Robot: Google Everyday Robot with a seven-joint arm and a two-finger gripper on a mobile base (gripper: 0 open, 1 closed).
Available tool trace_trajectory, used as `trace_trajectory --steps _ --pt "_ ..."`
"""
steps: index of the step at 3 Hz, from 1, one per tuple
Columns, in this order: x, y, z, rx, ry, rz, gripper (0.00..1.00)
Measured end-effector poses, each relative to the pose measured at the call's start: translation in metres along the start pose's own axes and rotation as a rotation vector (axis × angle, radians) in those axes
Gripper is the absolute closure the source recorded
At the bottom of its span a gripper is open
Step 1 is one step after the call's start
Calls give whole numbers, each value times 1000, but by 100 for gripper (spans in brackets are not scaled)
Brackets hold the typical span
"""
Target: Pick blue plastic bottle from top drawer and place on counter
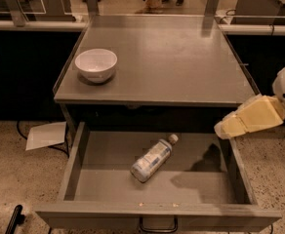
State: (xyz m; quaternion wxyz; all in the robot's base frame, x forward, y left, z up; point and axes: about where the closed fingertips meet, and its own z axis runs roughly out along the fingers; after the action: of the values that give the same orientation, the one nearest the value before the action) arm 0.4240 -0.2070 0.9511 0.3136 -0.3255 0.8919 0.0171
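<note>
The blue plastic bottle [151, 159] lies on its side near the middle of the open top drawer [108, 179], its white cap pointing to the back right. The counter [172, 57] is the grey tabletop above the drawer. My gripper [226, 127] is the cream-coloured tip of the arm that comes in from the right. It hovers above the drawer's right wall, to the right of the bottle and higher than it, and touches nothing. It casts a shadow on the drawer bottom.
A white bowl [96, 65] stands on the counter's front left. The drawer's dark loop handle [158, 225] is at the bottom edge. A white sheet [46, 135] lies on the speckled floor at left. Rails and posts run behind the counter.
</note>
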Motion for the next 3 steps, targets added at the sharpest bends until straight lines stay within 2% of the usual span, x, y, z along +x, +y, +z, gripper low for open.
trace_trajectory --steps 1,2,3 --pt "-10 1 66 -87 -61 153 0" --pt "-17 3 130 -183 -80 277 0" --pt "-17 3 130 -183 -80 277 0"
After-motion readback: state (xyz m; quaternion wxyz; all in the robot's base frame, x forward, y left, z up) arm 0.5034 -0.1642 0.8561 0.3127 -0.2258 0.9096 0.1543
